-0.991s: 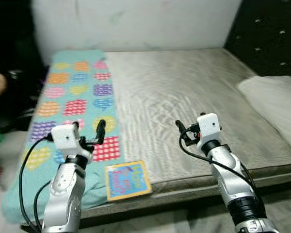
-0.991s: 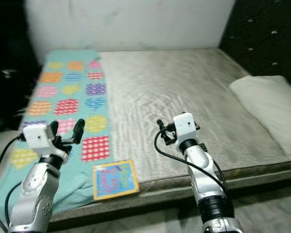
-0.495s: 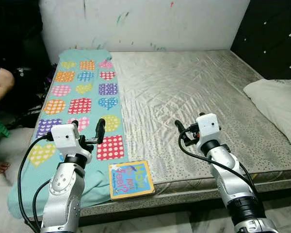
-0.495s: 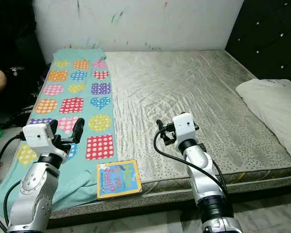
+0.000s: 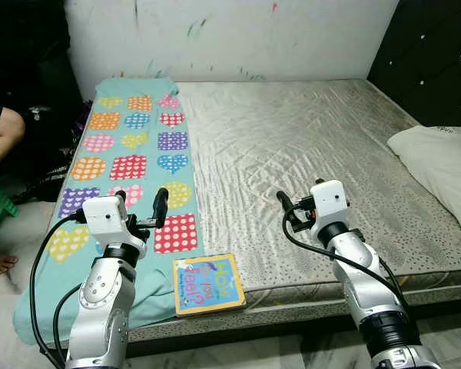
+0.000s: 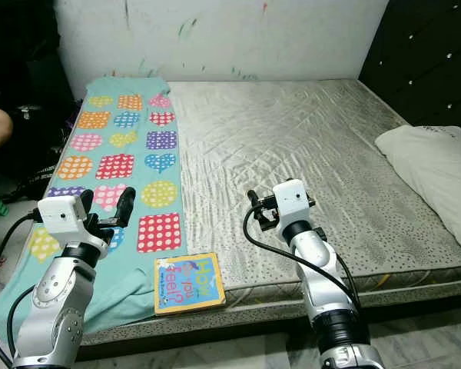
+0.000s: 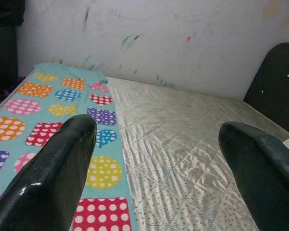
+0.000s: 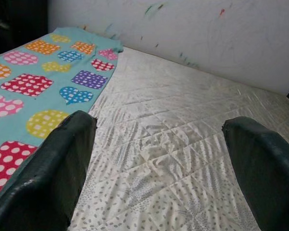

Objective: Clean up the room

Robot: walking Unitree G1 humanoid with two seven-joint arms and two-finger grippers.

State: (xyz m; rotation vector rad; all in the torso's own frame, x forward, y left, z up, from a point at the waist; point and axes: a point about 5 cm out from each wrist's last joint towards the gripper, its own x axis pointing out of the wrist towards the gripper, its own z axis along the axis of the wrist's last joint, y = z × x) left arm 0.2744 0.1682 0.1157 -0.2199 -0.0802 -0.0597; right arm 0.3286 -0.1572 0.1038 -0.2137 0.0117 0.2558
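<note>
Room tidying, early stage by the look of it: nothing is held and nothing appears to have been put away yet. One bed (image 5: 307, 146) with a bare quilted mattress is seen ahead of the robot. One picture book (image 5: 208, 284) is recorded lying flat at the near edge of the mattress, at about 6 o'clock in the head view, just beside and partly on the blanket's edge; it is judged the likeliest item left to be collected. One turquoise blanket (image 5: 131, 154) patterned with dotted hearts, squares and circles is laid lengthwise along the bed's left side, from 7 to 11 o'clock, its near end draped over the mattress edge. One white pillow (image 5: 438, 165) is placed at 3 o'clock against the dark tufted headboard (image 5: 438, 54). One white wall (image 5: 230, 34) marked with coloured scribbles is noted at 12 o'clock. One person's arm (image 5: 1, 138) and foot are noted at 9 o'clock, beside the bed. Two grippers are counted: the left gripper (image 5: 142, 207) is held above the blanket at 7 o'clock, fingers spread wide and empty; the right gripper (image 5: 290, 209) is held above the bare mattress at 5 o'clock, fingers likewise spread wide and empty. The book is touched by neither gripper.
</note>
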